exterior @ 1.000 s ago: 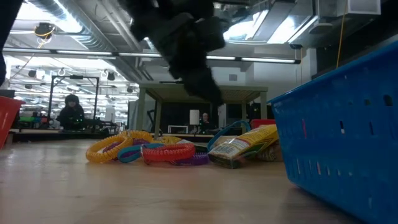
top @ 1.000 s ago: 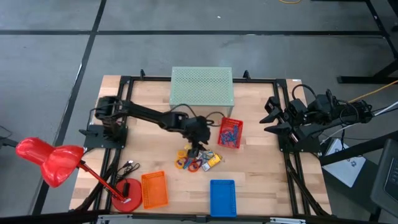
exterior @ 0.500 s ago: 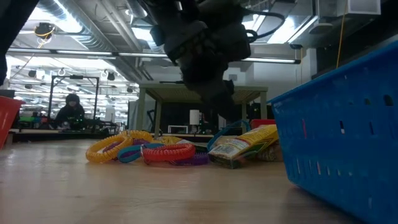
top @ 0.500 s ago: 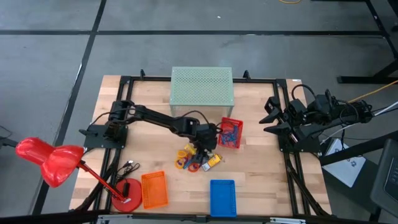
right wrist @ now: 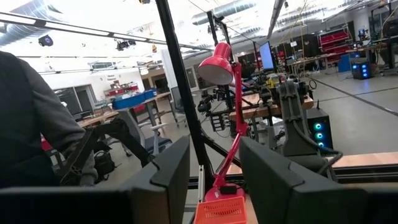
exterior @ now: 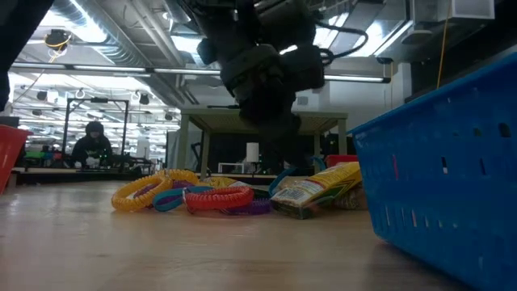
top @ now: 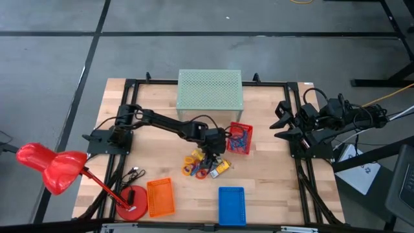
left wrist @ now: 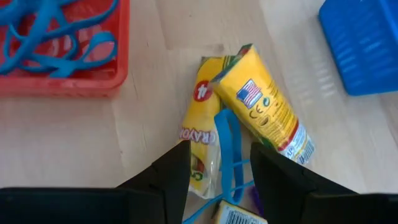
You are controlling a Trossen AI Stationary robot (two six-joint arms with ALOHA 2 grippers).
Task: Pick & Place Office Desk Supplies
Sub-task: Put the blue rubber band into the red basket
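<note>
The supplies lie in a pile [top: 207, 166] on the wooden table: yellow crayon packs [left wrist: 264, 102], coloured rings [exterior: 190, 196] and a blue loop clip [left wrist: 227, 140] resting on the packs. My left gripper [left wrist: 217, 158] is open and points down over the pile's right part. Its fingers stand on either side of the blue loop clip, and I cannot tell if they touch it. It also shows in the high view [top: 213, 151] and the low view [exterior: 271, 149]. My right gripper [top: 282, 121] is open and waits at the table's right edge.
A red basket [top: 240, 138] with blue clips [left wrist: 50, 37] stands just right of the pile. An orange basket [top: 160, 197] and a blue basket [top: 231, 206] sit at the near edge. A green perforated box [top: 209, 90] is at the far edge, a red desk lamp [top: 48, 167] at the near left.
My left gripper has gone slightly toward the table's near edge and come down over the pile's right part, beside the red basket. The pile has stayed where it was.
</note>
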